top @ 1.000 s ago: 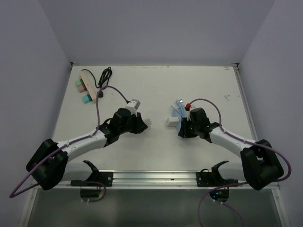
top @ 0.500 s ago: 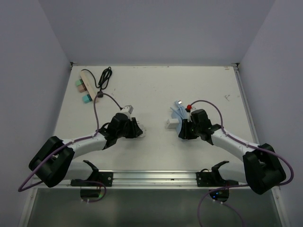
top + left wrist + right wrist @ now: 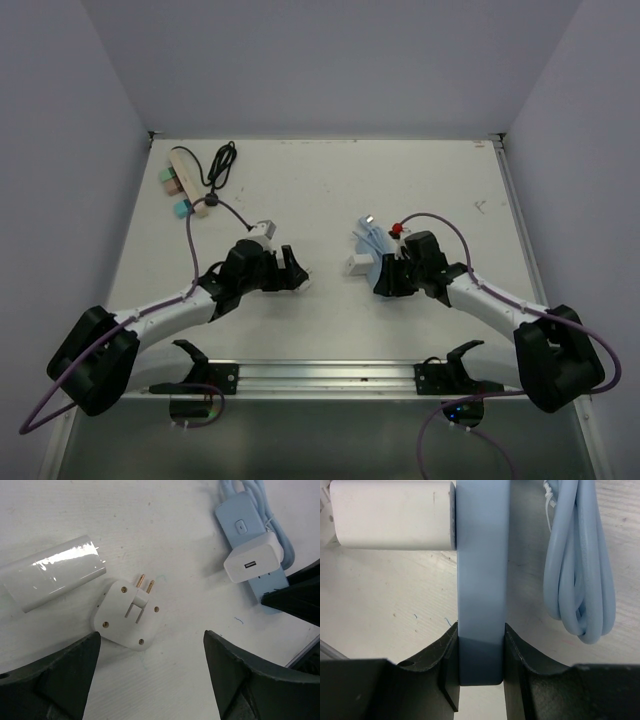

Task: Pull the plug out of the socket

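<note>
We see a white tabletop (image 3: 330, 190) filling the middle of the overhead view, with the left arm (image 3: 170, 310) reaching in from the lower left and the right arm (image 3: 490, 300) from the lower right.

A beige power strip (image 3: 188, 178) lies in the upper left corner, well apart from both arms.

Just right of centre lies the blue socket strip (image 3: 481, 580). In the right wrist view it runs up the middle of the frame, and the right gripper (image 3: 481, 667) is clamped onto its lower end, a finger pressed against each side.

A coiled blue cable (image 3: 577, 565) lies to the right of the strip in that view.

The white charger plug (image 3: 392, 514) sits at the upper left of the same view, flush against the strip's side, so we judge it seated in the socket.

The left gripper (image 3: 150, 680) hangs over the tabletop with its fingers spread wide and nothing held.

Between and above those fingers lies a flat white adapter (image 3: 127, 612), two brass prongs pointing up the frame. Just beside it, at the upper left, rests a glossy white cylinder (image 3: 52, 577).
</note>
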Tool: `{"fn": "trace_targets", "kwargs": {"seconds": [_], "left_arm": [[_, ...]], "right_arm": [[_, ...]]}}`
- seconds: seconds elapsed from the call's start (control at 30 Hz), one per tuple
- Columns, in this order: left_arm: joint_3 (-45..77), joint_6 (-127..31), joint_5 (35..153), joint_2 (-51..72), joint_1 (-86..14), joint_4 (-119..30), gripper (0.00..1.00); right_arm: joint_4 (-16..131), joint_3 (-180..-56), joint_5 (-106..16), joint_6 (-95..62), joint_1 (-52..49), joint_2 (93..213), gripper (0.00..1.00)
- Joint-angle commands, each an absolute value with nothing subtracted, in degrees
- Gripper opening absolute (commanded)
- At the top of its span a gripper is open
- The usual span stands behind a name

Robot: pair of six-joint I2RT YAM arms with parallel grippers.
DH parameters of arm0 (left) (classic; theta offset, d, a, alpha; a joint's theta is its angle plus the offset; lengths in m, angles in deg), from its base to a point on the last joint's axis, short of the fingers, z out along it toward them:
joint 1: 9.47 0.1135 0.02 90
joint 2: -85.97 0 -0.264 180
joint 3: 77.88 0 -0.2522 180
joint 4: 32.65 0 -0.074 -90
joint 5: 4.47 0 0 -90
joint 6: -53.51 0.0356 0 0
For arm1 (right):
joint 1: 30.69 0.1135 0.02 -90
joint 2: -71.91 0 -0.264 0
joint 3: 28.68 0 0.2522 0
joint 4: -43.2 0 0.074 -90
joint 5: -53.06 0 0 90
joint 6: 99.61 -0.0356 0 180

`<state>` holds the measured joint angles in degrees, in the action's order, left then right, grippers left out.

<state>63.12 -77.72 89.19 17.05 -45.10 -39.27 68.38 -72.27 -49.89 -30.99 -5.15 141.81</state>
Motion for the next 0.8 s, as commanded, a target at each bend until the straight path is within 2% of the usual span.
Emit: {"fn": "trace_targets", "kwargs": {"seconds": [0.0,0.23,0.37,0.77], "left_arm": [[62.6,-74.3,91.3,20.5,-45.1,-38.5,0.88],[58.0,-66.5,92.6,19.0,-50.2,-36.5,0.89],[53.4,-63.0,91.5,13.7,-56.2,-36.1,0.87],[40.4,-54.6,90.3,0.2,-61.4,-37.2,0.80]], "right_arm": [[66.3,-73.6,-55.7,-29.3,-5.1,139.7,0.00],[69.5,-74.9,-60.5,-27.5,-5.1,139.4,0.00],[70.7,-75.1,-62.0,-27.1,-5.0,139.3,0.00],[72.3,-76.2,-64.4,-26.9,-5.1,139.7,0.00]]}}
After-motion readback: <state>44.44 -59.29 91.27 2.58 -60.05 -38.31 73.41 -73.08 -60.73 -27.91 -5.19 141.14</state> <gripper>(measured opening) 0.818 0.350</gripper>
